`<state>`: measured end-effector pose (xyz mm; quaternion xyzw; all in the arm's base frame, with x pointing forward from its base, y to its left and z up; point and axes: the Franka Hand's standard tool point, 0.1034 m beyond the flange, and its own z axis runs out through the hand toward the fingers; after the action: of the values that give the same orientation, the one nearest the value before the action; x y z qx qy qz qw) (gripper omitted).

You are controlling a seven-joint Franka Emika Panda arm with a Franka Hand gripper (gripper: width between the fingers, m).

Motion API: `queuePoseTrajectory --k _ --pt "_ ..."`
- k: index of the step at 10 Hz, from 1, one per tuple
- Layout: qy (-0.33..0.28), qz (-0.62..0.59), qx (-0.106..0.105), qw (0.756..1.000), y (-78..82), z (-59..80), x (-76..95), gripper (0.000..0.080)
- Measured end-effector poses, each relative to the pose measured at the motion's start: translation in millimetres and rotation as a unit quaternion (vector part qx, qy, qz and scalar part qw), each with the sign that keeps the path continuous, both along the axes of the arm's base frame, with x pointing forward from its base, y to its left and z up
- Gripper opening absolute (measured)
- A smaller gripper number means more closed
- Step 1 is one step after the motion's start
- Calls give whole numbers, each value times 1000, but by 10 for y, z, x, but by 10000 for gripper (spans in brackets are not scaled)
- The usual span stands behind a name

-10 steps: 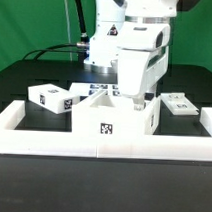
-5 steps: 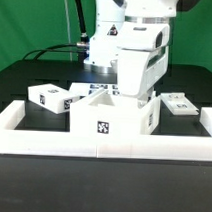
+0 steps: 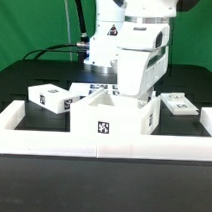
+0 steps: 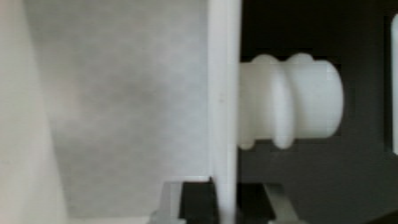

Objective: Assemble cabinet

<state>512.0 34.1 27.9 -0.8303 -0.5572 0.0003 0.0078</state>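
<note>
The cabinet body [image 3: 102, 116], an open white box with a square tag on its front, stands in the middle just behind the front rail. My gripper [image 3: 142, 99] reaches down onto the box's wall on the exterior view's right. In the wrist view the thin white wall [image 4: 222, 100] runs between my two dark fingers [image 4: 192, 203], and both pads lie against it. My gripper [image 4: 224, 200] is shut on this wall. A ribbed white round piece [image 4: 294, 100] shows beside the wall over the dark table.
A white tagged block [image 3: 49, 97] lies at the exterior view's left. A flat white tagged panel [image 3: 179, 102] lies at its right. The marker board [image 3: 93, 88] lies behind the box. The low white border rail [image 3: 102, 146] runs along the front and both sides.
A second ago my gripper was open; it has closed on the box's wall. The box has shifted a touch. Nothing has moved in the last half second.
</note>
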Motion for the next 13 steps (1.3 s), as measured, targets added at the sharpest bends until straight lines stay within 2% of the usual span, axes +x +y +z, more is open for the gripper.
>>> queuePoseTrajectory --k 4,8,11,13 --pt "0 109 -15 994 63 -1 34 34" --pt "0 116 -15 993 62 -3 34 34" --pt "-2 175 -13 984 217 -3 69 34" --pt "-2 174 -13 985 208 -3 68 34"
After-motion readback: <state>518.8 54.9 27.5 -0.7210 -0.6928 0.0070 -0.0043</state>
